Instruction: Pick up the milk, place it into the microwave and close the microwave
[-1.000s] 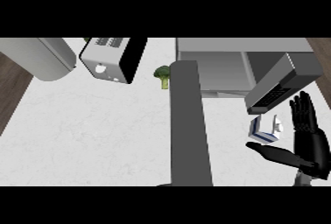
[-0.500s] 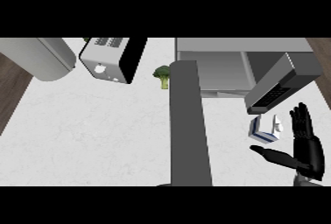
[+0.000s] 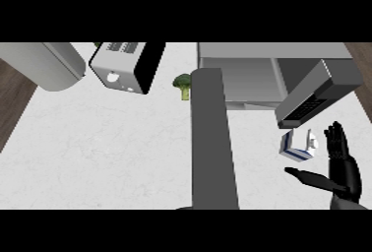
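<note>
The milk (image 3: pixel 298 146), a small white carton with blue trim, stands on the white counter just below the microwave's button panel (image 3: pixel 314 96). The microwave (image 3: pixel 247 78) sits at the back right with its cavity showing. Its grey door (image 3: pixel 212 142) stands open, seen edge-on as a long slab running from the left front corner down to the view's lower edge. My right hand (image 3: pixel 343 173) is open to the right of the carton and nearer me, fingers straight and pointing away, thumb stretched out below the carton. It is not touching the milk. My left hand does not show.
A toaster (image 3: pixel 127 66) stands at the back left beside a large grey cylinder (image 3: pixel 47 64). A broccoli floret (image 3: pixel 184 84) lies just left of the microwave. The counter's edge meets dark wood flooring at far left (image 3: pixel 11 108).
My right hand has sunk a little toward the lower edge, its fingertips now beside the carton instead of above it. The milk and the door have not moved.
</note>
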Tool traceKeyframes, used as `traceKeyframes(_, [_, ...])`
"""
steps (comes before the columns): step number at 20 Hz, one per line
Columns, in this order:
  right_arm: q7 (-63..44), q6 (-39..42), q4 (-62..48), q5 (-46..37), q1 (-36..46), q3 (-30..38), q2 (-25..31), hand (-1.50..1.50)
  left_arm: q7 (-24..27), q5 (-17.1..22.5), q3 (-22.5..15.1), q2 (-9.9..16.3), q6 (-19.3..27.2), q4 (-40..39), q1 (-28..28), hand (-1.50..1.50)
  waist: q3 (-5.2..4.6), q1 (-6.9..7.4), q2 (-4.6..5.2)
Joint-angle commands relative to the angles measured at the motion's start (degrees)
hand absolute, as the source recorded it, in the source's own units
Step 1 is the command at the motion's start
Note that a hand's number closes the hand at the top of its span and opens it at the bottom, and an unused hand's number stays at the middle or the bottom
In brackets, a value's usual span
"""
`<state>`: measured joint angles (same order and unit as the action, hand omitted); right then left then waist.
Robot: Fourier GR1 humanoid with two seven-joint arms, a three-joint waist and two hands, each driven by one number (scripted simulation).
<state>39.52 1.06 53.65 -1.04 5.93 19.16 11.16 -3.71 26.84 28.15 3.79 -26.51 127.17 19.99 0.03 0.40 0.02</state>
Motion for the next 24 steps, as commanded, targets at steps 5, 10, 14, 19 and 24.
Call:
traceKeyframes(5, [8.6, -1.6, -18.7, -1.4, 7.9, 1.7, 4.0, -1.50, 2.0, -0.9, 2.0, -1.7, -3.3, -1.6, 0.3, -1.50, 0.01, 0.20, 0.04])
traceKeyframes(10, [17.1, -2.5, -28.1, -2.1, 10.2, 2.3, 5.2, -1.50, -5.1, 5.9, 4.4, 1.4, -1.2, 1.8, -0.2, -1.50, 0.04, 0.31, 0.07])
traceKeyframes(14, [22.4, -3.0, -38.2, -2.8, 15.1, 3.1, 5.5, -1.50, -3.3, -0.7, 0.6, -1.9, -0.7, 1.3, -2.6, -1.50, 0.10, 0.54, 0.26])
traceKeyframes(19, [24.7, -2.0, -39.2, -4.9, 17.7, 1.6, 6.3, 1.50, -1.9, 4.0, 4.7, 0.8, -3.6, -1.6, -1.1, -1.50, 0.16, 1.38, 0.42])
traceKeyframes(24, [27.5, -7.4, -37.8, -4.8, 19.9, 2.3, 4.1, 1.50, -3.8, 3.9, 3.6, -0.3, -1.7, 1.1, -1.7, -1.50, 0.17, 1.17, 0.40])
